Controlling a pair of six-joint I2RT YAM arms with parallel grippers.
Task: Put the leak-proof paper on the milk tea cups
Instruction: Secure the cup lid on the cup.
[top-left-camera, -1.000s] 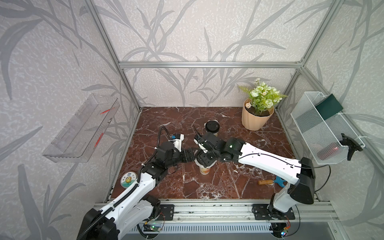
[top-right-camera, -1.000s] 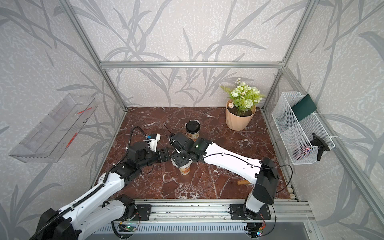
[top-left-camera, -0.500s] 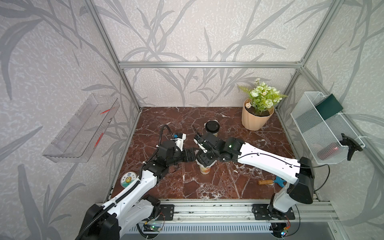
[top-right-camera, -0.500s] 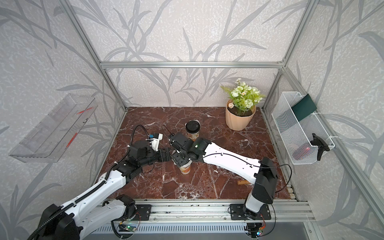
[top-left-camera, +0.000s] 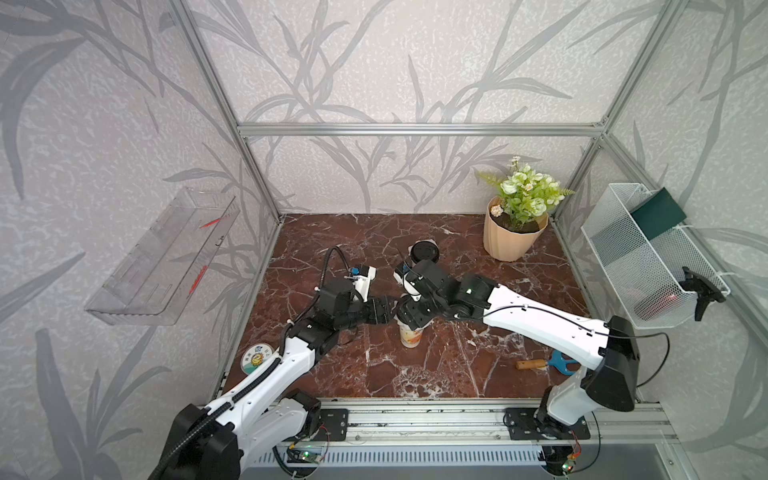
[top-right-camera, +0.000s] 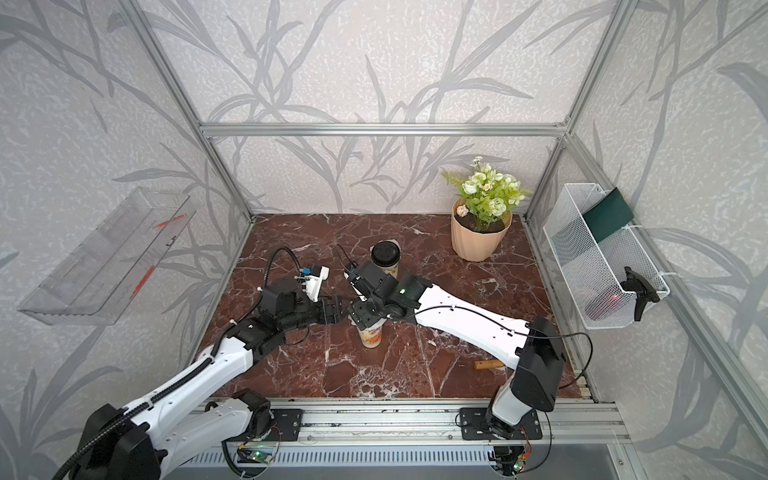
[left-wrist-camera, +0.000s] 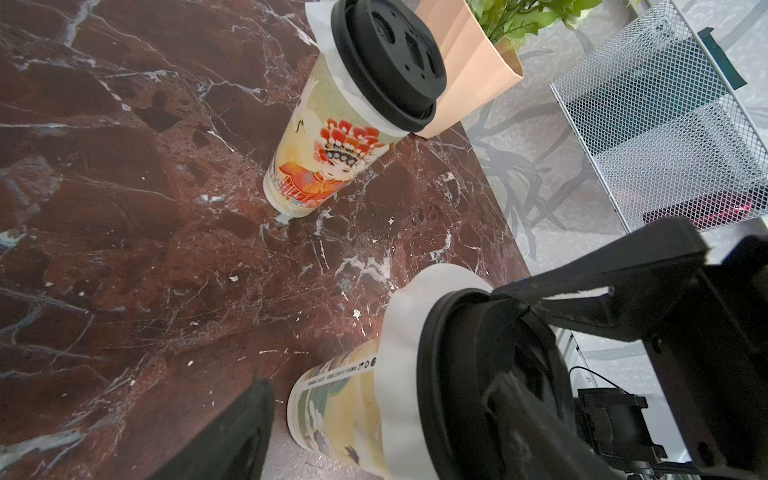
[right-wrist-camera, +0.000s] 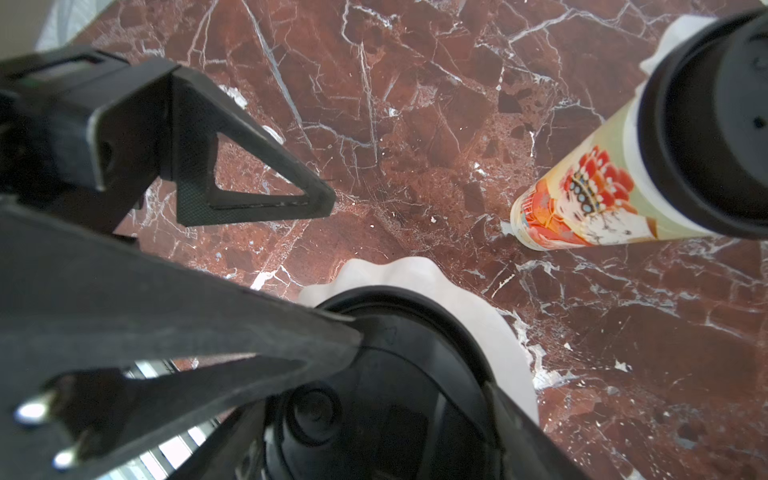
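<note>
Two printed milk tea cups stand on the brown marble floor. The far cup (top-left-camera: 420, 266) (left-wrist-camera: 328, 166) wears a black lid (left-wrist-camera: 390, 62) over leak-proof paper (left-wrist-camera: 361, 108). The near cup (top-left-camera: 411, 336) (top-right-camera: 371, 336) (left-wrist-camera: 345, 411) also has crinkled white paper (left-wrist-camera: 399, 353) (right-wrist-camera: 490, 324) under a black lid (left-wrist-camera: 469, 374) (right-wrist-camera: 395, 395). My right gripper (top-left-camera: 411, 318) (right-wrist-camera: 374, 415) hangs straight over that lid with a finger at each side; its grip is unclear. My left gripper (top-left-camera: 392, 313) (left-wrist-camera: 374, 399) reaches in from the left, open, astride the cup's top.
A peach plant pot (top-left-camera: 513, 239) stands at the back right. A white wire basket (top-left-camera: 648, 266) hangs on the right wall and a clear tray (top-left-camera: 162, 257) on the left wall. A blue tool with a wooden handle (top-left-camera: 548, 363) lies front right, a round tin (top-left-camera: 258, 357) front left.
My left gripper has slid a little to the right, closer in on the near cup. The right gripper stays over the lid.
</note>
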